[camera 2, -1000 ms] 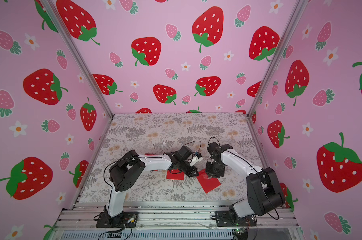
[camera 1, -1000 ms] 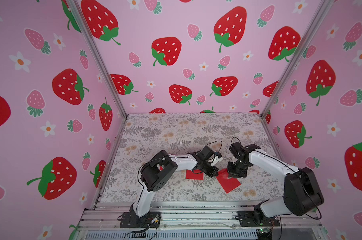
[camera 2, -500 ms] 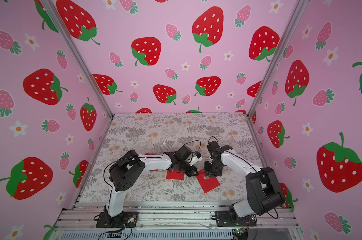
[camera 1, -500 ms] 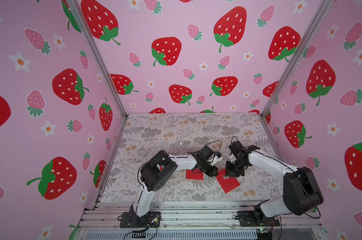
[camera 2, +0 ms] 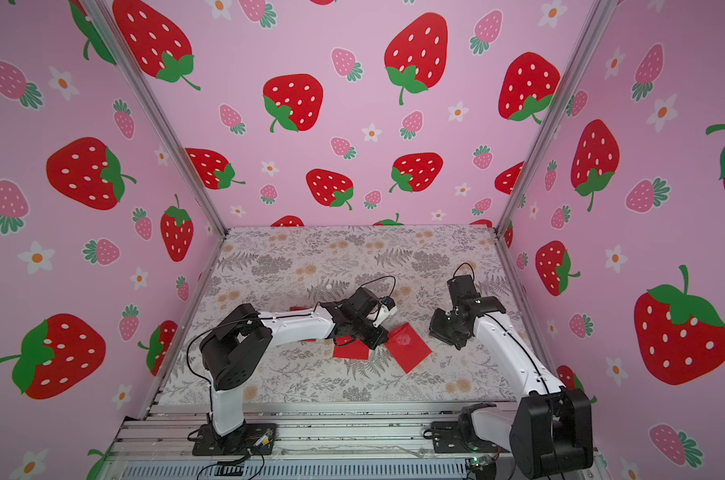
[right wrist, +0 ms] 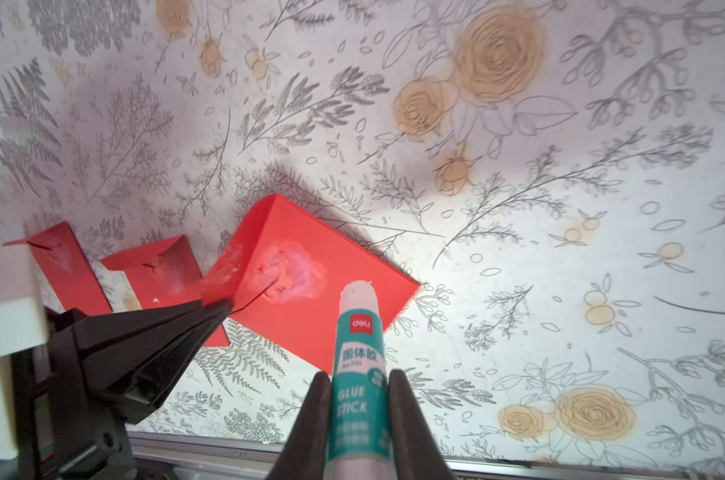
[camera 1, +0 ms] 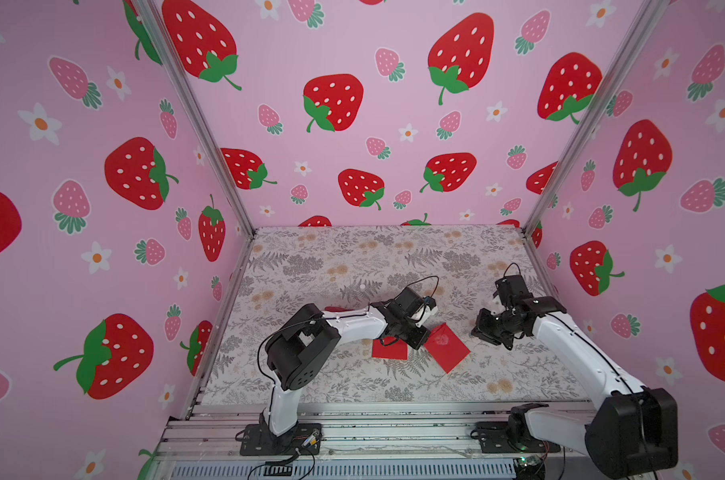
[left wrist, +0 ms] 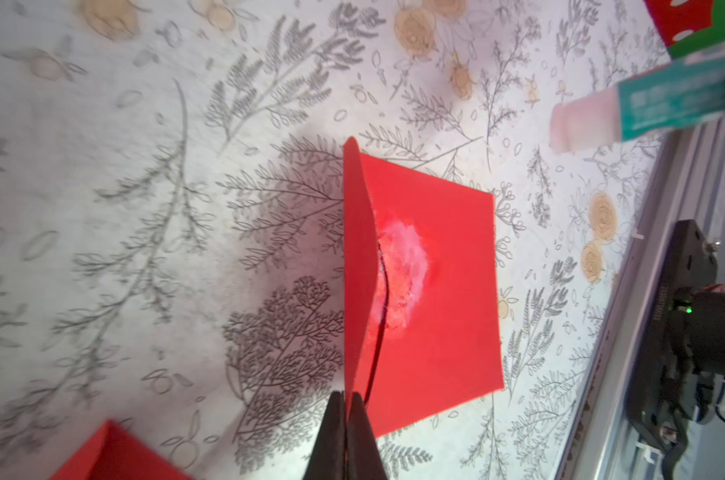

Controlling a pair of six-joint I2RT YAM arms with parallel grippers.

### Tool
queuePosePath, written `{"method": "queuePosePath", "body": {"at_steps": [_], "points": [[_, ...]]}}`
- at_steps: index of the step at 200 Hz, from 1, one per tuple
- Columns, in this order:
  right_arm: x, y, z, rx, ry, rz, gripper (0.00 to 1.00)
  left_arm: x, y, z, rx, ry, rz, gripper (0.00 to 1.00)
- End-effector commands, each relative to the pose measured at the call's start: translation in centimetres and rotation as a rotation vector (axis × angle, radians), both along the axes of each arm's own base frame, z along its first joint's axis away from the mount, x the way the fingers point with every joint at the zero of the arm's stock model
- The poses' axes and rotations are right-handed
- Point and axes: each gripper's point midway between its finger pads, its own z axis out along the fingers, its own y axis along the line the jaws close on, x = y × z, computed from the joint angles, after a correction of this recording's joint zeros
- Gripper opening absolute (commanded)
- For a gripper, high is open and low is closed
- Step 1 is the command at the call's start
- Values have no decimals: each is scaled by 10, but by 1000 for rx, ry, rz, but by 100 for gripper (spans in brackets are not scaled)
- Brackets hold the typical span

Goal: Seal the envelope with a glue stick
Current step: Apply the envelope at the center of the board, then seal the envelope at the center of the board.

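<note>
A red envelope (camera 1: 448, 347) (camera 2: 408, 347) lies on the floral table, near the front middle. Its flap (left wrist: 354, 249) stands up, and a white glue smear (left wrist: 402, 270) shows on the body beside it. My left gripper (left wrist: 346, 405) (camera 1: 419, 338) is shut on the flap's edge. My right gripper (right wrist: 358, 378) (camera 1: 483, 328) is shut on the glue stick (right wrist: 358, 353), a white tube with a teal label. The stick's bare tip hangs over the table beside the envelope, short of the smear. In the left wrist view the glue stick (left wrist: 643, 104) is off to one side of the envelope.
A second red envelope (camera 1: 389, 349) (right wrist: 161, 270) lies just left of the held one, partly under my left wrist. A third (right wrist: 61, 266) lies further left. Pink strawberry walls enclose three sides, and a metal rail (camera 1: 394, 428) runs along the front.
My right gripper has drawn a little to the right, away from the envelope, with the glue stick in it. The left gripper still holds the flap.
</note>
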Motion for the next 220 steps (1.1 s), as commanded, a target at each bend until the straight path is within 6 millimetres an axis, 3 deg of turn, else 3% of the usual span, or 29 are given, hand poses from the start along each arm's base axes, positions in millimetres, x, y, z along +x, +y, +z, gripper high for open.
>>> {"method": "queuePosePath", "body": {"at_steps": [1,15,25,39,96,142,220], "points": [[-4,-8,-6,5,16,2,0,1,9,-7,52,-1,-30,0],[-1,-12,-5,7,8,-3,0,-2,5,-6,42,17,-57,4],[0,-14,-5,11,4,-8,0,-2,3,-5,39,21,-59,17],[3,-17,-4,15,-5,-10,0,0,0,0,27,18,-63,22],[10,-22,-3,29,-27,-10,0,19,-12,18,-14,19,-47,27],[11,-22,-3,48,-31,-2,0,26,-17,17,-15,41,-43,24],[13,-20,-2,77,-39,-5,0,24,-24,9,-22,92,-62,10]]}}
